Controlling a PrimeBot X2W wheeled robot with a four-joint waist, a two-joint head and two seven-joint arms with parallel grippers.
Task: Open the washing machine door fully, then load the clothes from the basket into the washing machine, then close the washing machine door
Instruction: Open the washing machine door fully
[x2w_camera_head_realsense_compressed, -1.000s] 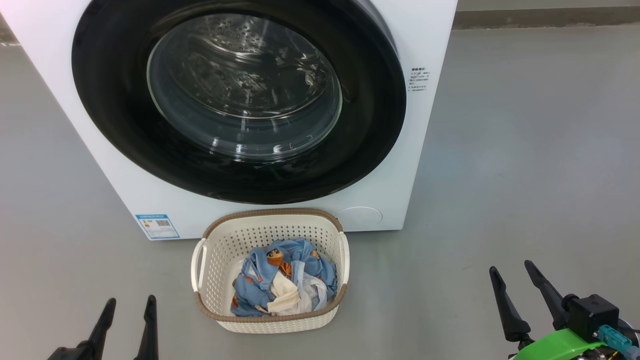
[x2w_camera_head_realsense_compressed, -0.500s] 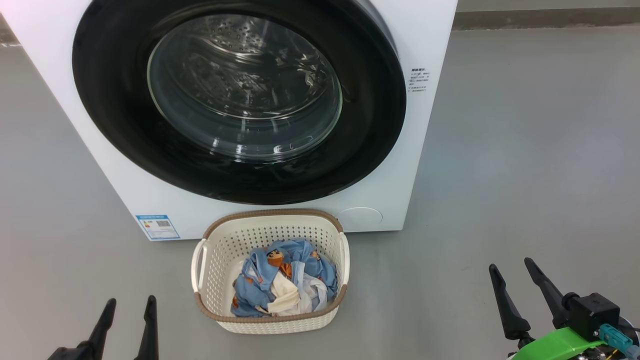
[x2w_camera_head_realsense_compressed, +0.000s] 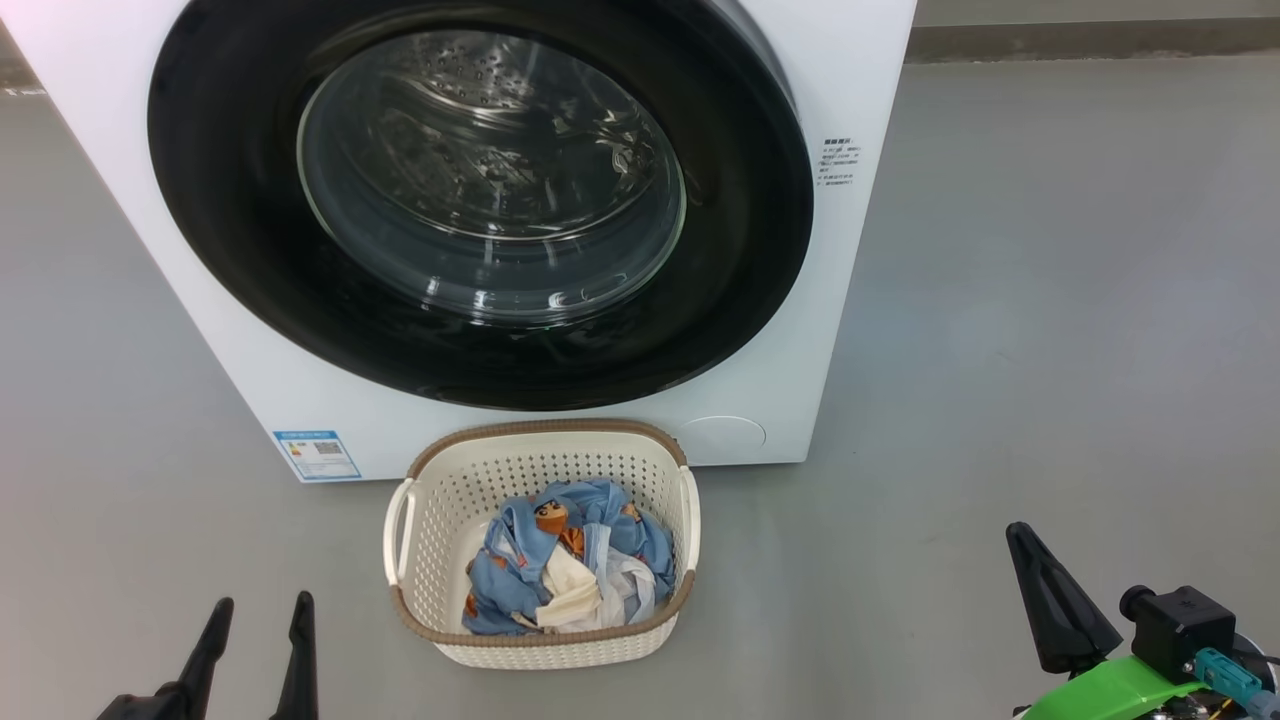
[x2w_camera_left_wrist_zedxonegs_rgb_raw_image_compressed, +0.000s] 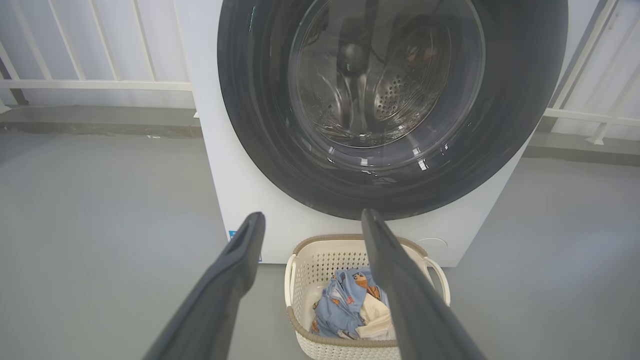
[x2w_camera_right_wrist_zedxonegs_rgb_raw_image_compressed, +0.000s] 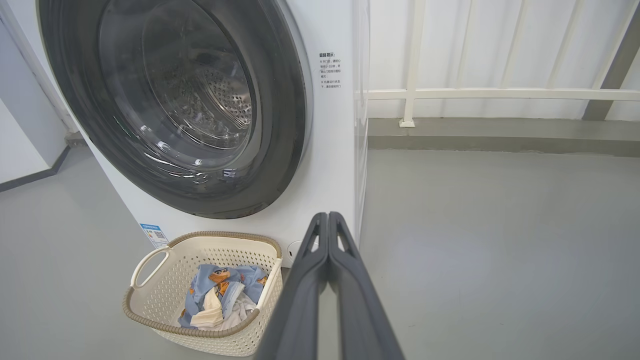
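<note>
The washing machine door (x2w_camera_head_realsense_compressed: 490, 180) is sitting shut on the washing machine (x2w_camera_head_realsense_compressed: 370, 430), just behind the basket (x2w_camera_head_realsense_compressed: 450, 520) and higher up. The shiny drum is showing through its round glass. The basket is standing on the grey floor (x2w_camera_head_realsense_compressed: 1050, 350), with its back edge just beside the machine's front. The clothes (x2w_camera_head_realsense_compressed: 570, 565) are lying in a heap inside the basket: blue ones with orange pictures, and some white and cream ones. A blue label sticker (x2w_camera_head_realsense_compressed: 317, 455) is sitting on the machine, behind the basket and a bit to its left. The left gripper (x2w_camera_head_realsense_compressed: 260, 600) is hanging in front of the basket, off to its left. Its two fingers are standing wide apart and holding nothing. The right gripper (x2w_camera_head_realsense_compressed: 1018, 530) is hanging well to the right of the basket. Its fingers are pressing tight together with nothing between them.
</note>
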